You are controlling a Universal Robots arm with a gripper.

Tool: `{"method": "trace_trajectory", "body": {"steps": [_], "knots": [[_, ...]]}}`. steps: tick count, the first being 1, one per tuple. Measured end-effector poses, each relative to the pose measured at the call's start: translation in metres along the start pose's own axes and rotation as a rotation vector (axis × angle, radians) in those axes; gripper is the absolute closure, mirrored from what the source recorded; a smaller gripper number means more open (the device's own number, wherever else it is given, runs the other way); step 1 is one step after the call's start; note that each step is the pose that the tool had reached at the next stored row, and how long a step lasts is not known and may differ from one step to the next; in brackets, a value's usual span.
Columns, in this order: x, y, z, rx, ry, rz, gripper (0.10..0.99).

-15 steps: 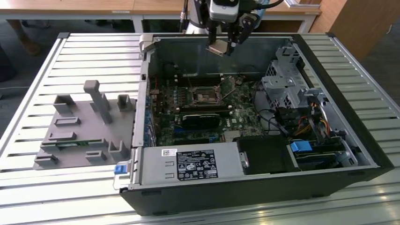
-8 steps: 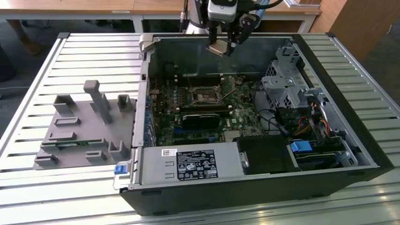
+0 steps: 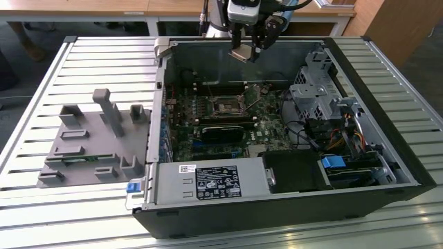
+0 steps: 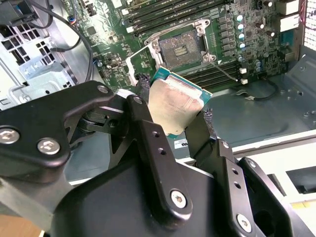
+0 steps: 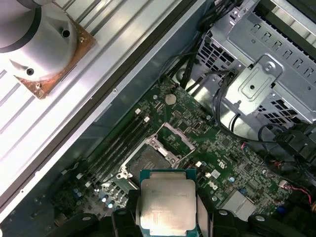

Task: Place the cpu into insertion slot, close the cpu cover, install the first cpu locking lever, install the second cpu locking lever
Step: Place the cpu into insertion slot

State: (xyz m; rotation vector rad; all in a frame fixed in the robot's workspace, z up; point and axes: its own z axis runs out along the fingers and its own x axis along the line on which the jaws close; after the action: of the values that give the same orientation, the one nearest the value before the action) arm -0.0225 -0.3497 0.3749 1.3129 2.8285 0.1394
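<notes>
One flat silver-grey square cpu [image 4: 175, 106] is pinched, tilted, by the downward-pointing black claw [image 4: 170, 111], well above one dark square insertion slot [image 4: 181, 48]

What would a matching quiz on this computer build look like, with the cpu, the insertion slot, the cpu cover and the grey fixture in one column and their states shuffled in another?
Column one:
1. cpu
2. insertion slot
3. cpu cover
4. grey fixture

Column two:
A. lies on the slatted table, outside the computer case
B. swung open
C. gripped in the end effector, above the green board
D. bare, nothing seated in it

Pairs: 1-C, 2-D, 3-B, 4-A
</notes>
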Motion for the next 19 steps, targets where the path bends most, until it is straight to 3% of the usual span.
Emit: {"method": "trace_trajectory", "body": {"steps": [19], "knots": [[0.0, -0.0001, 0.0004, -0.002, -0.0083, 0.092, 0.545]]}}
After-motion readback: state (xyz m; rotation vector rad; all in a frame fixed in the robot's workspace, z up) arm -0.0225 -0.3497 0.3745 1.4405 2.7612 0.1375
